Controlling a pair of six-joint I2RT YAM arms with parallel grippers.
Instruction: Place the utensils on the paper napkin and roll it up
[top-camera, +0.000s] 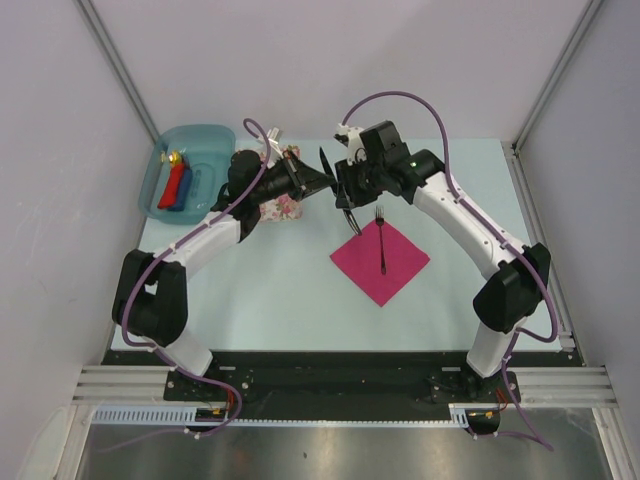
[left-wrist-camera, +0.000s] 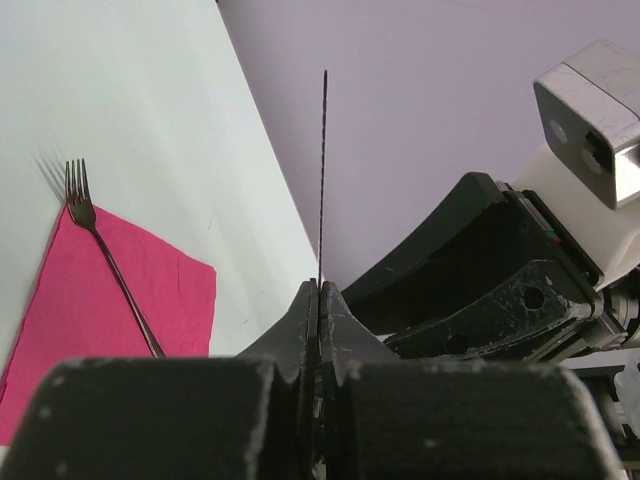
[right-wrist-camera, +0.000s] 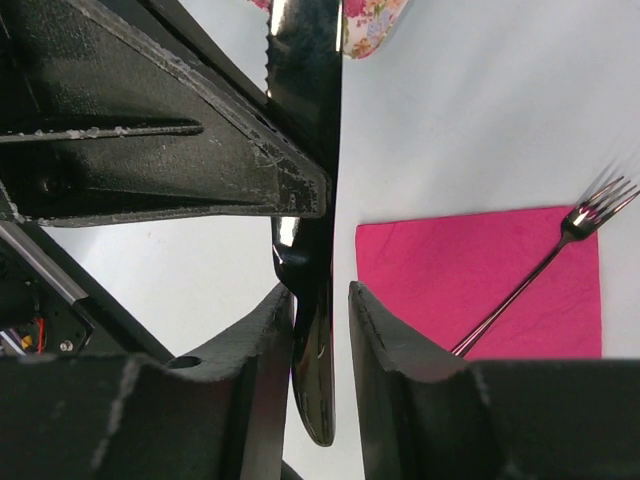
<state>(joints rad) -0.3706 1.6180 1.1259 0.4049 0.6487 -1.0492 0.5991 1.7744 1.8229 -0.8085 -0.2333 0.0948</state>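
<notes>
Count: one slim dark table knife (right-wrist-camera: 312, 390), one slim dark metal fork (top-camera: 381, 243), one magenta-pink square paper napkin (top-camera: 385, 272), two arms.

The knife is held clear of the pale worktop (top-camera: 250, 290), between both tools, just beyond the napkin's far-left edge.

The left tool (left-wrist-camera: 318, 292) is clamped fully shut on the knife. In the left wrist view the blade is seen edge-on as a thin line standing out of the closed fingers.

The right tool (right-wrist-camera: 320, 300) is set narrow around the rounded handle end, with one finger on each side. One pad (right-wrist-camera: 265, 330) is seen at or against the metal. A sliver of worktop is visible between the handle and the other pad, so no grip is made. Contact on the first pad cannot be told for sure.

The fork is laid on the napkin, roughly along its diagonal. The tines poke past the far corner onto the worktop and the handle ends on the paper.

The napkin is flat and unrolled, set as a diamond right of centre, near the right arm.

At far left is one translucent blue plastic tub (top-camera: 150, 190), with one red roll (top-camera: 178, 185) and one blue roll (top-camera: 192, 188) inside. One white rose-print cloth (top-camera: 285, 207) is seen between tub and napkin, partly hidden by the left arm.
</notes>
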